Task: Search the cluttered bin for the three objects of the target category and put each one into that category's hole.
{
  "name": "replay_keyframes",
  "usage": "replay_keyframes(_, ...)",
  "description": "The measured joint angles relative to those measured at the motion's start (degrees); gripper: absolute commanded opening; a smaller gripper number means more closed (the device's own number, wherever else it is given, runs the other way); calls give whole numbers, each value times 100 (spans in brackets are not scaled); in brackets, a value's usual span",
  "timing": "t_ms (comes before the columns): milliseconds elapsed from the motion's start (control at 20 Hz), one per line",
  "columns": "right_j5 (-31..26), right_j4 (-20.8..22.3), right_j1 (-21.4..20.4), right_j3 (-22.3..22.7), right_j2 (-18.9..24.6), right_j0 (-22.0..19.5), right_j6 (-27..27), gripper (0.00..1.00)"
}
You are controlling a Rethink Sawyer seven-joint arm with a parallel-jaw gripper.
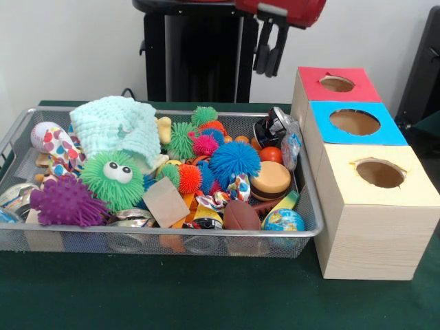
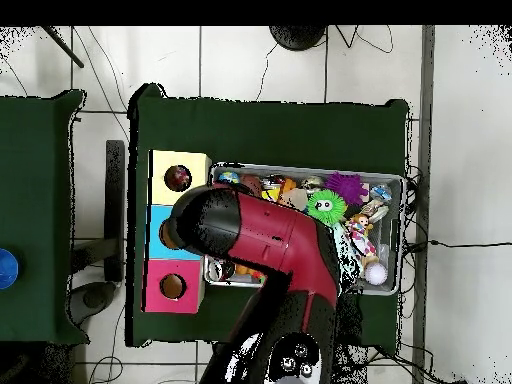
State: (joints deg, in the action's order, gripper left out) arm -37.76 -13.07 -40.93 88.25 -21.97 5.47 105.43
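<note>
Dark green cloth-covered desk (image 1: pixel 206 295) nearest, carrying silver wire-mesh bin (image 1: pixel 172 239) crammed with toys. Pale wooden box with yellow top sits just right of bin, round hole (image 1: pixel 380 173) facing up for drop-in. White dotted cloth pieces half buried: one at bin's left end (image 1: pixel 53 146), another near bin's middle front (image 1: pixel 235 187); third not identifiable. Black claw (image 1: pixel 269 51) hangs high above bin's right end, holding nothing; opening unreadable. No legible writing or labels.

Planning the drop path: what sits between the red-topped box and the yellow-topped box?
The blue-topped box, in line and touching both: the red-topped box behind it, the yellow-topped box in front. Both views show this.
</note>
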Motion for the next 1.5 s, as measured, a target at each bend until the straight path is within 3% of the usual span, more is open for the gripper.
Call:
replay_keyframes(200, 240, 1, 140, 2, 9, -1, 0, 0)
replay_keyframes(750, 250, 0, 473, -10, 19, -1, 0, 0)
replay_keyframes(1500, 135, 0, 906, -470, 63, -96, 0, 0)
